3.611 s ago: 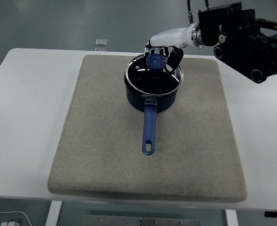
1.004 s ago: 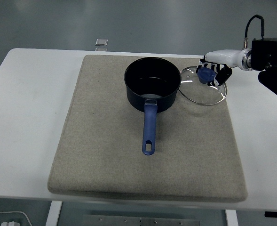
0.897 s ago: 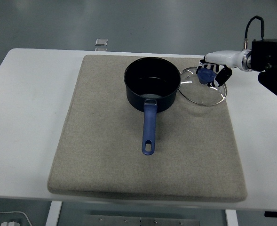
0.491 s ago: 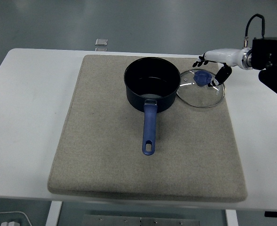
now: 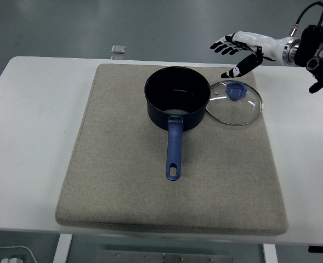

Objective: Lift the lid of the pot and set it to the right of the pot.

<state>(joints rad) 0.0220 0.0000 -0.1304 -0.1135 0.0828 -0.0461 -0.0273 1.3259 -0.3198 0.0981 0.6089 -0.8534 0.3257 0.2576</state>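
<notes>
A dark blue pot (image 5: 177,104) with a long blue handle (image 5: 174,150) stands uncovered on the beige mat (image 5: 123,175). Its glass lid (image 5: 233,103), with a blue knob (image 5: 236,91), lies flat on the mat just right of the pot, its rim close to the pot's side. My right hand (image 5: 233,52) hovers above and behind the lid, fingers spread, holding nothing. The left arm is out of view.
The mat covers most of the white table (image 5: 24,126). A small clear object (image 5: 117,51) lies beyond the mat's far left corner. The black right forearm (image 5: 317,46) fills the top right corner.
The lid was carried from the pot to the mat on its right and let go. My right hand has since opened and moved back from the knob.
</notes>
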